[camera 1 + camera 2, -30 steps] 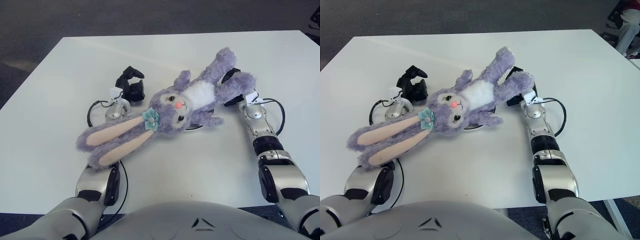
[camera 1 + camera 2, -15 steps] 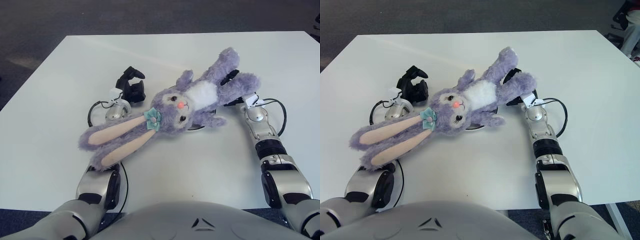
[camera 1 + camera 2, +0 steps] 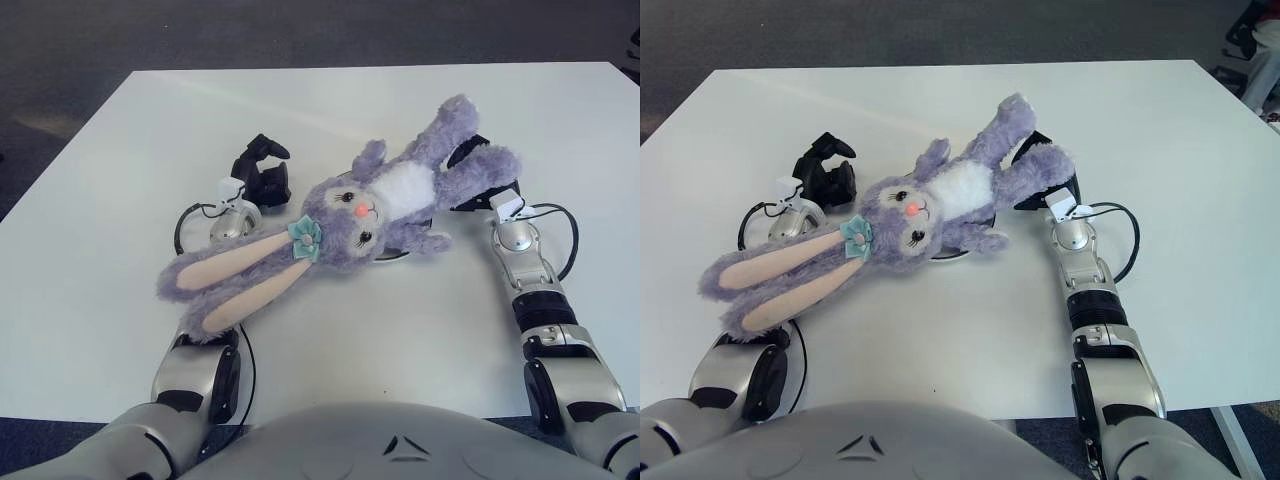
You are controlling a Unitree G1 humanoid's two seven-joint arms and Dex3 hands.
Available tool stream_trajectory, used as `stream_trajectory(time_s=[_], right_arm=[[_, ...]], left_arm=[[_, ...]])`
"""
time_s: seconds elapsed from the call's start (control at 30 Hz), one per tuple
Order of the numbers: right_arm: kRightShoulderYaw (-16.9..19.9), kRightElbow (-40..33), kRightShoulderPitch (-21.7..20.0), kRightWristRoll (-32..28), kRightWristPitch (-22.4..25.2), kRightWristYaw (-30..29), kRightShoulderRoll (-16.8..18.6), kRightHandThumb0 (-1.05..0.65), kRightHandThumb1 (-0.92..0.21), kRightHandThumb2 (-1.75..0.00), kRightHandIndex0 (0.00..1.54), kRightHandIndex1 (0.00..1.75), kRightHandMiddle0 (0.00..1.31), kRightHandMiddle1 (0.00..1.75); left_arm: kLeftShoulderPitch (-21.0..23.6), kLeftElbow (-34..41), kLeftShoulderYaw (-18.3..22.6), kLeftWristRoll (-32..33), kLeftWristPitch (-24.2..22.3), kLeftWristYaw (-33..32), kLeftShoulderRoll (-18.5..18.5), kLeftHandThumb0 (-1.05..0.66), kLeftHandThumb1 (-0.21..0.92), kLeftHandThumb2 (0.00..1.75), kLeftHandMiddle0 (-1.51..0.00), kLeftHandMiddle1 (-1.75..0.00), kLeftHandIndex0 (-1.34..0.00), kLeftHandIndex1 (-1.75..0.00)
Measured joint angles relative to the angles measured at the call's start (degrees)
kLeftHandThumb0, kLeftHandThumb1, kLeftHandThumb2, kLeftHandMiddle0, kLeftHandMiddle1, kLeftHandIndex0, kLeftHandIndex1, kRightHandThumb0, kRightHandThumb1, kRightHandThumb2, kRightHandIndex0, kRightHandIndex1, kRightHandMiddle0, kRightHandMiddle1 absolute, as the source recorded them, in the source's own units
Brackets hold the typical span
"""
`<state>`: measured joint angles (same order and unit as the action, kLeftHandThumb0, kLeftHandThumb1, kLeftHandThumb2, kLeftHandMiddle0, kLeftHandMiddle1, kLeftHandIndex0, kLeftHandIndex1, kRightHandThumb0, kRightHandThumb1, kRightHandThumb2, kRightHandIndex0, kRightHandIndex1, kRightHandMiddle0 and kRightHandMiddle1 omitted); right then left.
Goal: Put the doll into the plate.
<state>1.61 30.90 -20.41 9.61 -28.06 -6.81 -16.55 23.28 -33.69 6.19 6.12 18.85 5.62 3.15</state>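
Doll [image 3: 375,208] lay face-up across the plate [image 3: 400,252], mid-worktop [image 3: 120,250]. Right hand [image 3: 478,180] had let go of 1 leg. Left hand [image 3: 262,172], fingers loose, held nothing beside the doll's head.

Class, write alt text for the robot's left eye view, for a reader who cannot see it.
A purple plush rabbit doll lies sprawled over a mostly hidden plate on a white table, its long ears trailing toward the robot. The right robot hand is at the doll's leg; the left robot hand shows beside its head, on the left, holding nothing.
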Motion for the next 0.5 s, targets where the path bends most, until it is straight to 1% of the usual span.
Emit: stream_trajectory(time_s=[0.07, 0.23, 0.5], right_arm=[[0.6, 0.0, 0.1, -0.5, -0.4, -0.1, 0.2, -0.45, -0.41, -1.19, 1.16, 1.75, 0.54, 1.75], [2.3, 0.2, 0.2, -4.3, -0.8, 0.4, 0.9, -0.45, -0.43, -1.17, 1.17, 1.75, 0.53, 1.75], [4.0, 0.3, 0.2, -10.3, -1.5, 3.9, 1.8, -0.44, -0.44, -1.16, 1.13, 1.75, 0.52, 1.75]], left_arm=[[-0.2, 0.4, 0.0, -0.1, 0.0, -0.1, 0.0, -0.45, 0.4, 1.21, -1.22, -1.75, -0.54, -1.75], [-0.8, 1.9, 0.1, -0.9, 0.0, -1.6, 0.0, -0.46, 0.38, 1.23, -1.23, -1.75, -0.56, -1.75], [-1.5, 3.5, 0.4, -2.2, 0.0, -3.6, 0.5, -0.46, 0.37, 1.24, -1.24, -1.75, -0.57, -1.75]])
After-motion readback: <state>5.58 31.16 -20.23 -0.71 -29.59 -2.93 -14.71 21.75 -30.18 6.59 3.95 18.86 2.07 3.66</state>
